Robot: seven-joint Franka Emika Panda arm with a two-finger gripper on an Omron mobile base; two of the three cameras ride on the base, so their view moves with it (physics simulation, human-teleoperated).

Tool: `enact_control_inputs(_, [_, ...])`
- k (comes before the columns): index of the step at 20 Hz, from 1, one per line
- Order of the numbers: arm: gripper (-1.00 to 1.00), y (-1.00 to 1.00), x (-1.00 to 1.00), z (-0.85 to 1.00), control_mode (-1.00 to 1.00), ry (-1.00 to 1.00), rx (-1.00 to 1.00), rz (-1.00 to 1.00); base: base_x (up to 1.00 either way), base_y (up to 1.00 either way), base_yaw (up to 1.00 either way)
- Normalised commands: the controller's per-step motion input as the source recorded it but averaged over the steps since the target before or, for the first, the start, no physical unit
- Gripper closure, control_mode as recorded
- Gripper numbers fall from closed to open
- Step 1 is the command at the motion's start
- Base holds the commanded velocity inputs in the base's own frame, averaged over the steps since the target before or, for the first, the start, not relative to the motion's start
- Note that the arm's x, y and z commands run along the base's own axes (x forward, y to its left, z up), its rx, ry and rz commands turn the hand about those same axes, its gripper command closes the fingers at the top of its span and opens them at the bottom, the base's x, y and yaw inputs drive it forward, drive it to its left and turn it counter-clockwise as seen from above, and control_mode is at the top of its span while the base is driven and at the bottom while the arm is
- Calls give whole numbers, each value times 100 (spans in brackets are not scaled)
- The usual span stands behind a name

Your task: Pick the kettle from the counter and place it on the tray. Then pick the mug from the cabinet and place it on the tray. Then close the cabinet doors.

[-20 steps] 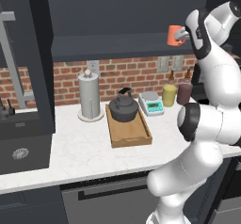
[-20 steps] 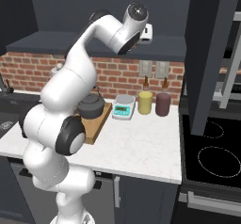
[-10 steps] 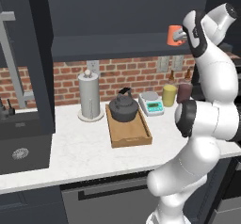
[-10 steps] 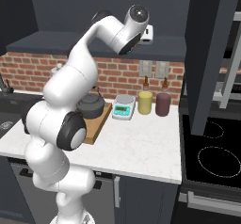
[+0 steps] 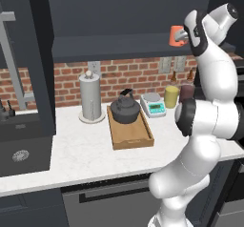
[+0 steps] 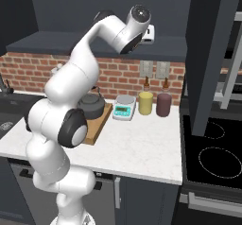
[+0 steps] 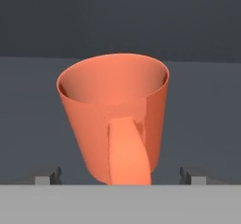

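Inside the cabinet (image 5: 119,16), the open pincer (image 7: 120,175) straddles the mug (image 7: 115,112).

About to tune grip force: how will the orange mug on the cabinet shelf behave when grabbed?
The mug looks rigid and thin-walled, so it probably won't give under the fingers. It is empty, so likely light. Its glossy sides taper toward the base and its handle faces the gripper, so it may slip or twist if squeezed off-centre.

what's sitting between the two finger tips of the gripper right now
The mug: in the hand view its handle and lower body fill the gap between the open gripper's fingertips.
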Motion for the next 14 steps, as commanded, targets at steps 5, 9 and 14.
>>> enact_control_inputs(5, [-100, -2, 9, -1, -100, 0, 0, 2, 0, 0, 0])
enact_control_inputs(9, [-100, 0, -7, 0, -100, -1, 0, 4, 0, 0, 0])
enact_control_inputs(14, [100, 0, -8, 0, -100, -1, 0, 4, 0, 0, 0])
